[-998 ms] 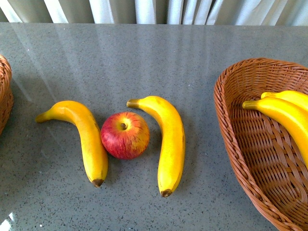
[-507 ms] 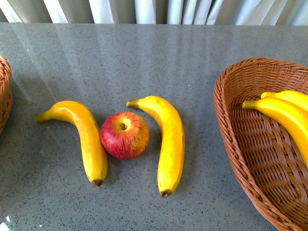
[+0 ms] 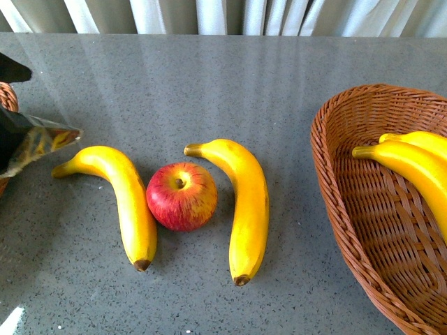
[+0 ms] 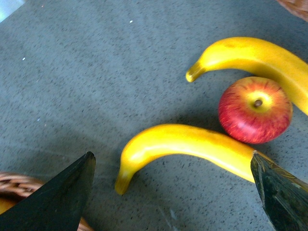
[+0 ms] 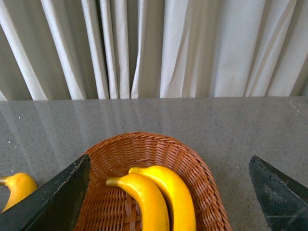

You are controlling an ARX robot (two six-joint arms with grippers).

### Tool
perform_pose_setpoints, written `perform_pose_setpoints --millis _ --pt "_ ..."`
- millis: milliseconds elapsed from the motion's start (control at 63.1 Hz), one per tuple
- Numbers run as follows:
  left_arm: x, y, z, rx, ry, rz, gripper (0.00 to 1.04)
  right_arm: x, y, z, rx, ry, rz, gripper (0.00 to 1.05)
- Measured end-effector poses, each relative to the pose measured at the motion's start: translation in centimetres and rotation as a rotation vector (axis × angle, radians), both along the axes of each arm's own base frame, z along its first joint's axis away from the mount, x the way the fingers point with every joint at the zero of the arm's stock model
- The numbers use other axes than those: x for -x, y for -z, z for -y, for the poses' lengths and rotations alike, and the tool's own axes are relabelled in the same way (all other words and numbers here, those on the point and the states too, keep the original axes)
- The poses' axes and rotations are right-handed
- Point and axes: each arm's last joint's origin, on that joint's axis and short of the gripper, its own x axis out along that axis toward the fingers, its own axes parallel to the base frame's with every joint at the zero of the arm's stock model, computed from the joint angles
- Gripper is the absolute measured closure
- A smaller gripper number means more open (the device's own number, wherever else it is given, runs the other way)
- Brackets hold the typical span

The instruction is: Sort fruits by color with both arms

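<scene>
Ahead, in the front view, the apple (image 3: pixel 181 197) sat on the grey table (image 3: pixel 230 84) between two bananas. The left banana (image 3: pixel 115 199) touched it, while the middle banana (image 3: pixel 237 206) lay just beside it on the other side. To the right, a wicker basket (image 3: pixel 335 174) held two more bananas (image 3: pixel 408 167), lying side by side. A sliver of a left basket (image 3: pixel 7 98) showed at the left edge. The left gripper (image 3: pixel 56 101) reached in there, one finger black and the other shiny, with the jaws spread and nothing between them. It was near the stem end of the left banana. The right gripper was out of this view.

Next, in the left wrist view, the left gripper (image 4: pixel 172 155) hung over the table with its two dark fingers (image 4: pixel 62 197) wide apart. The left banana (image 4: pixel 192 144) lay between them, and I could not tell whether they touched it. The apple (image 4: pixel 255 109) rested against that banana, with the middle banana (image 4: pixel 255 57) beyond it. The left basket's rim (image 4: pixel 14 185) lay by one finger.

Lastly, in the right wrist view, the right gripper (image 5: pixel 169 160) was open and empty over the right basket (image 5: pixel 144 137). The two bananas (image 5: pixel 144 199) lay inside it, touching. The end of another banana (image 5: pixel 17 187) showed on the table outside the basket. A pale curtain (image 5: pixel 144 48) hung behind the table.
</scene>
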Motion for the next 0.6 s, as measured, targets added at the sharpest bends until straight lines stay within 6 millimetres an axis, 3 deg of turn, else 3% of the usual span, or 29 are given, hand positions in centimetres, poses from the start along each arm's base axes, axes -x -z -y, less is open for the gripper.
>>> perform_pose_setpoints --millis 253,602 --pt "0.5 2.5 3.7 -0.003 0.158 -0.056 0.09 0.0 0.0 0.0 0.000 0.000 0.000 0.09" --pt "0.0 5.6 5.7 -0.046 0.215 -0.137 0.09 0.0 0.0 0.0 0.000 0.000 0.000 0.09"
